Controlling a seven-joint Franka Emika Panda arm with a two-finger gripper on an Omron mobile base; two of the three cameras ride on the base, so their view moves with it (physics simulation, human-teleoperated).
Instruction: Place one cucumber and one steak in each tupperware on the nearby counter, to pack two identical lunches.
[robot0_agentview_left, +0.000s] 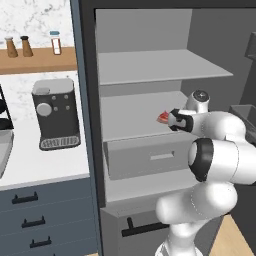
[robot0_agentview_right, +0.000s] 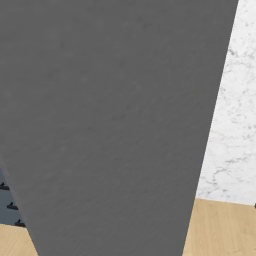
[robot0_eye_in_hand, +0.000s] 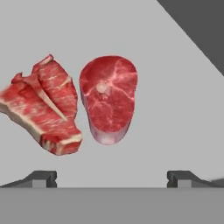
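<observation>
Two raw steaks lie side by side on a grey shelf in the hand view: a long marbled steak on the left and a round steak to its right. My gripper is open, its fingertips spread wide just short of both pieces, touching neither. From the left base view, the gripper reaches into the tall dark cabinet, where a steak shows red on the middle shelf. The counter lies to the left. Cucumber and tupperware are out of view.
A dark coffee machine stands on the counter, with shakers on a wooden ledge above. The cabinet has an upper shelf and a grey drawer below. A grey panel blocks the right base view, beside a marble wall.
</observation>
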